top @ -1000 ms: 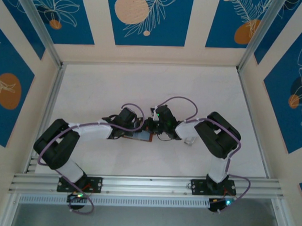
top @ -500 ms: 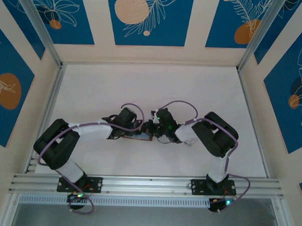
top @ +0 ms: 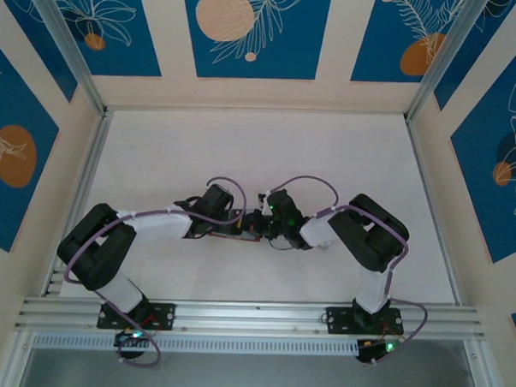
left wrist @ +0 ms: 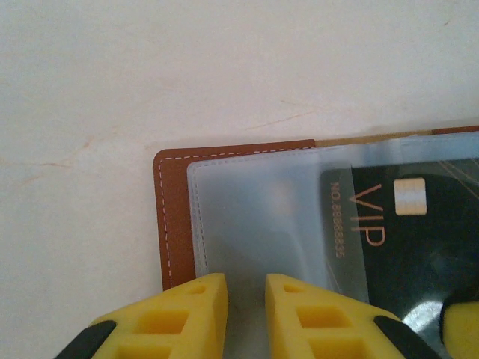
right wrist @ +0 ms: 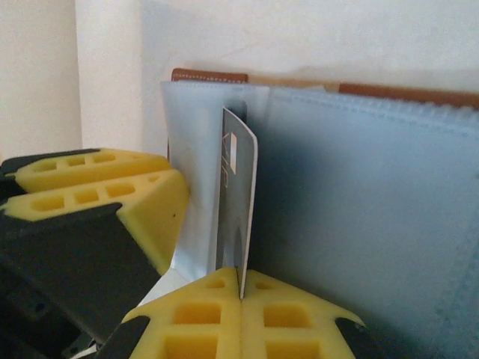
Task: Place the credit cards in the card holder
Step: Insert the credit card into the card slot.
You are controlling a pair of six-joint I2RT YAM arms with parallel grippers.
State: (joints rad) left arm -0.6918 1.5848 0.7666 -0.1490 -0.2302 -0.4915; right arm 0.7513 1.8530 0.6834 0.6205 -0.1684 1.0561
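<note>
**Clerk:** Item 1, location?

**Keeper:** Small brown leather folding card holder (left wrist: 169,224), lying open about mid-table (top: 243,150), nearer the near edge than the far. Its translucent bluish-grey plastic sleeve (left wrist: 254,217) is uppermost.

**Clerk:** Item 2?

**Keeper:** Thin rectangular credit card (right wrist: 236,194), dark face lettered "VIP" (silver-grey seen edge-on). Its leading part is under a sleeve leaf. Its trailing edge is clamped in the right gripper (right wrist: 241,288), fingers together on it.

**Clerk:** Left gripper (left wrist: 245,286)?

**Keeper:** Fingers narrowly apart, tips at the sleeve's edge. Pressing or pinching, I cannot tell.

**Clerk:** Handling note?

**Keeper:** My judgement: keep the card in plane with the pocket and push straight toward the stitched brown corner while the left gripper steadies the holder. Release only once the card is seated. Any tilt may buckle the sleeve.
</note>
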